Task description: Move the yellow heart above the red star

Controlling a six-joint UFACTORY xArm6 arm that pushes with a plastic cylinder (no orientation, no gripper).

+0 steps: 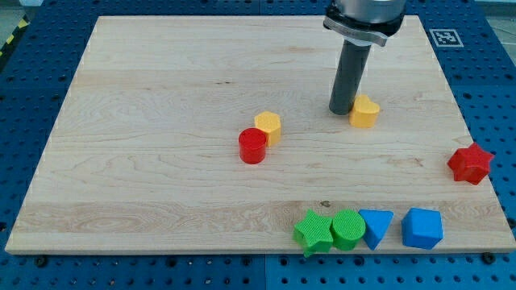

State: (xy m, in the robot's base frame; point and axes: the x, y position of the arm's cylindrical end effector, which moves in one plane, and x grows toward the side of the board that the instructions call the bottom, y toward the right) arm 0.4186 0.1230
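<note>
The yellow heart (365, 111) lies right of the board's middle, in the upper half of the view. My tip (339, 111) stands right against the heart's left side. The red star (470, 163) lies at the board's right edge, below and to the right of the heart.
A yellow hexagon (268, 126) touches a red cylinder (252, 147) near the board's middle. Along the bottom edge sit a green star (314, 232), a green cylinder (347, 229), a blue triangle (376, 226) and a blue cube (422, 228). The wooden board (161, 97) lies on a blue perforated table.
</note>
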